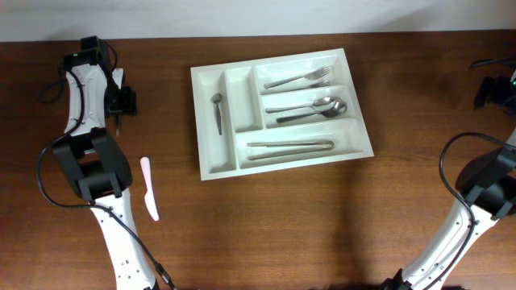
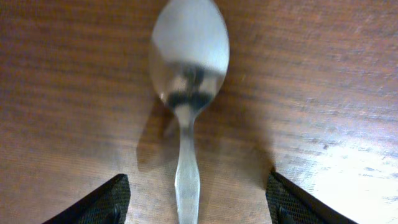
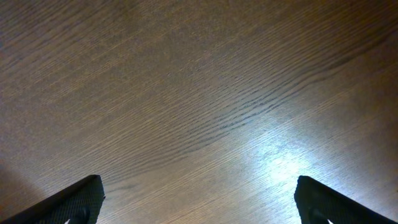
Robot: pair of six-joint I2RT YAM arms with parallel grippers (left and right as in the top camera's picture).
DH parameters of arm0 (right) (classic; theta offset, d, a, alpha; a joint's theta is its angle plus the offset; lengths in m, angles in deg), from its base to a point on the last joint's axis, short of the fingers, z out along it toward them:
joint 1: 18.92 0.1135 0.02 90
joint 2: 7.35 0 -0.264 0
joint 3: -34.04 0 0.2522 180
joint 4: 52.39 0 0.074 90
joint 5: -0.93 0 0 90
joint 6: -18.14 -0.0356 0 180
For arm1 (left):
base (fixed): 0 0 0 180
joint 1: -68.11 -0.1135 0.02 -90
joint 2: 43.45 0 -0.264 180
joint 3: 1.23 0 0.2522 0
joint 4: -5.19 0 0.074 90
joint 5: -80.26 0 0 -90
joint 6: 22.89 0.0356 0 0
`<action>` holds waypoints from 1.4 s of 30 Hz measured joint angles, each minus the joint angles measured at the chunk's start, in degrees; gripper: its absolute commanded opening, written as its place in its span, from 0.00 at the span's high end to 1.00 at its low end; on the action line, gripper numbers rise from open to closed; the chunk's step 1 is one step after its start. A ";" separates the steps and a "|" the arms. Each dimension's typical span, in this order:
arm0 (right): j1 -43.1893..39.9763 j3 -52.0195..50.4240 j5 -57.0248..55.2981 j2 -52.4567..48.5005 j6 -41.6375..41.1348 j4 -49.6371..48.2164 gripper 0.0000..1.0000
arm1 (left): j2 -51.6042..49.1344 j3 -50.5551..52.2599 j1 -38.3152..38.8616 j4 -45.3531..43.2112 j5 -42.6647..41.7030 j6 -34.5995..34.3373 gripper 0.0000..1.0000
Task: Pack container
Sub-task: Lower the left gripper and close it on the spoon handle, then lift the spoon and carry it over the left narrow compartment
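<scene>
STEP: spoon [image 2: 189, 56] pick-up, ungripped | LEFT GRIPPER [image 2: 196, 190]: fingers apart astride handle [image 2: 186, 165], table [image 1: 322, 225] 10 o'clock | RIGHT GRIPPER [image 3: 199, 199]: fingers apart, idle at 2 o'clock | TRAY [image 1: 239, 101]: 12 o'clock, partly filled | NEXT: close on handle, lift, carry toward 3 o'clock.

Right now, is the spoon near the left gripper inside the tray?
Out: the spoon lies on the table, under the open left gripper.

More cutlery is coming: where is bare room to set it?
Bare wood runs in front of the white plastic five-compartment cutlery tray, between the pale pink plastic knife and the right arm. The tray's second narrow compartment is empty. Its three long compartments are crowded.
</scene>
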 measured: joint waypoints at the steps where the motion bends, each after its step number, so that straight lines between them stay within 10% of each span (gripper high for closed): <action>1: 0.00 0.00 0.00 0.00 -0.02 0.02 0.01 | 0.00 0.04 0.00 -0.52 -0.33 0.00 0.28; 20: 0.00 0.00 0.00 0.00 -0.02 0.02 0.01 | 0.00 0.44 -0.74 -2.62 -5.57 -0.11 0.36; 30: 0.00 0.00 0.00 0.00 0.00 0.00 0.01 | 0.00 0.55 -1.53 -2.47 -5.79 -0.50 0.84; 42: 0.00 0.00 0.00 0.00 -0.04 0.00 0.01 | 0.00 0.57 -1.53 -2.01 -5.88 -0.52 0.98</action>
